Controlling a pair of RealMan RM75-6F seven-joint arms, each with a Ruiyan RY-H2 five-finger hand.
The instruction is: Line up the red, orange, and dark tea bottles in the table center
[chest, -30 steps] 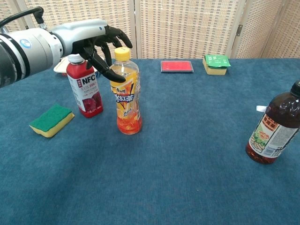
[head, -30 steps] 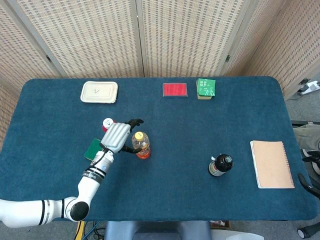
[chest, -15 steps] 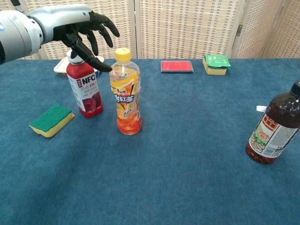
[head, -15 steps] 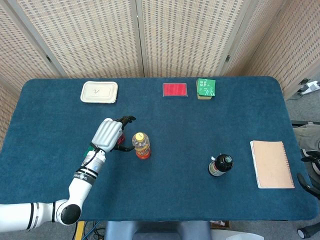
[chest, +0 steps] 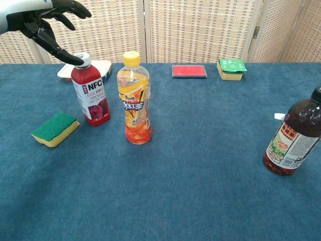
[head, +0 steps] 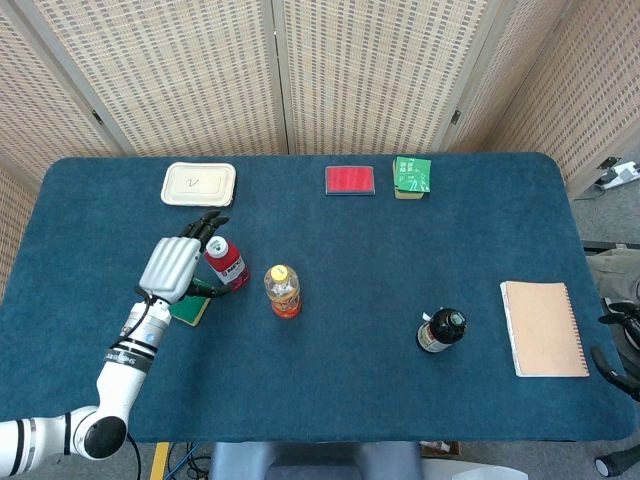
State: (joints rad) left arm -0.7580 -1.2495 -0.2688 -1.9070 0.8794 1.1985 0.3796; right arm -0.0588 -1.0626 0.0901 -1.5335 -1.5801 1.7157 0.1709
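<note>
— On the worktop (head: 330,370), left half: what stands, and where?

— Red bottle (head: 226,262) upright, just left of the orange bottle (head: 283,291), also upright; green sponge (head: 189,306) beside the red one. Dark tea bottle (head: 440,331) upright, well apart to the right.

— Robot hand?

— Left robot hand (head: 172,266) mainly; the right is only partly in view, at the head view's right edge. It hovers just left of the red bottle, raised about cap height, fingers spread and holding nothing. In the chest view one fingertip (chest: 75,58) is at the white cap; contact cannot be confirmed.

— Bearing for the next move?

— Red bottle lies immediately to the hand's right, long axis vertical. Likely a side grasp around the body. The tea bottle sits nearer the right arm.
</note>
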